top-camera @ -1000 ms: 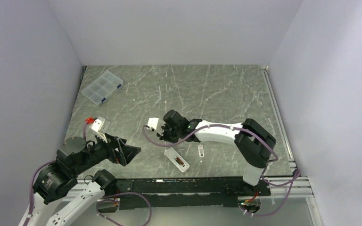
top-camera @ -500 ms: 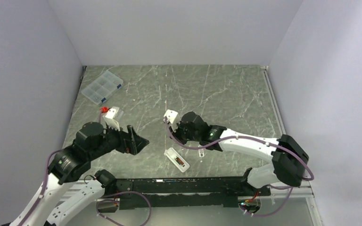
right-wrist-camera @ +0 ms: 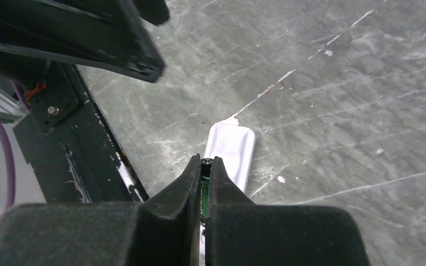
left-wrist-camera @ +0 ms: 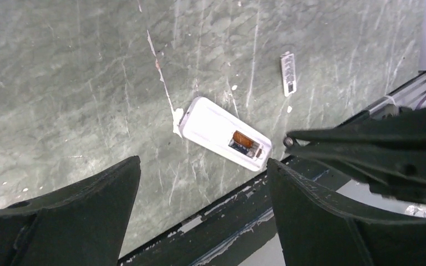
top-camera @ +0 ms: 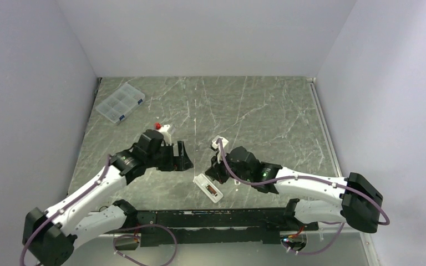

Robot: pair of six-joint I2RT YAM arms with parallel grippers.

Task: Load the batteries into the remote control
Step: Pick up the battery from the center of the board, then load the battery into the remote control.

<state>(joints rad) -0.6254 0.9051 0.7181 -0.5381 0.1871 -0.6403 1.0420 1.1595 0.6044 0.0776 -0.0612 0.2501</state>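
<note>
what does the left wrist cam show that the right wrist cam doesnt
Only the left wrist view shows the remote's open reddish-brown battery recess and the small white cover lying apart from it on the table. Only the right wrist view shows a greenish battery pinched in the right gripper, whose fingers hide part of the remote. Both show the white remote, the grey-green table and the black rail at its edge.

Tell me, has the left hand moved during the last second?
Yes. The left hand has swung right and up-frame, closing on the remote control, which lies unmoved.
</note>
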